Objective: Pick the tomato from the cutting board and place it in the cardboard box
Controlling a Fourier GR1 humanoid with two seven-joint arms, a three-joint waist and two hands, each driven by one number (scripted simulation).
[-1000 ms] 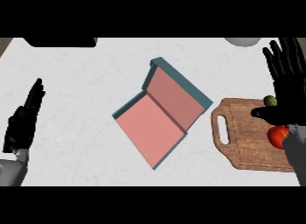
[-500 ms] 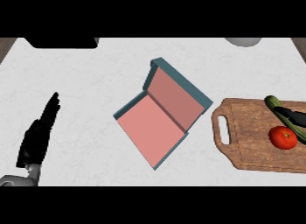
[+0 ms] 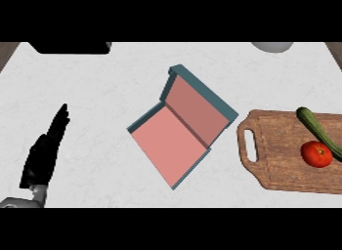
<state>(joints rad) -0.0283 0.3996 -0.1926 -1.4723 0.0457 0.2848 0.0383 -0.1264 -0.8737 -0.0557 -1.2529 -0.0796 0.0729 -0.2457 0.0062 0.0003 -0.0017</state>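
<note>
Left hand (image 3: 45, 149) sits low at the left edge, fingers straight and pressed together, holding nothing, resting. Well to its right is the open box (image 3: 180, 132), pink inside with a teal rim. Beyond the box, far from this hand, is the wooden cutting board (image 3: 282, 168), handle slot facing the box. The tomato (image 3: 317, 154) sits on the board's far side from the hand, touching or just beside a green cucumber (image 3: 319, 129). Right hand is out of view. Step in hand is probably reaching for the tomato, nothing grasped yet. Best approach is from above on the box-facing side, closing round the tomato without nudging the cucumber and lifting clear before crossing to the box.
</note>
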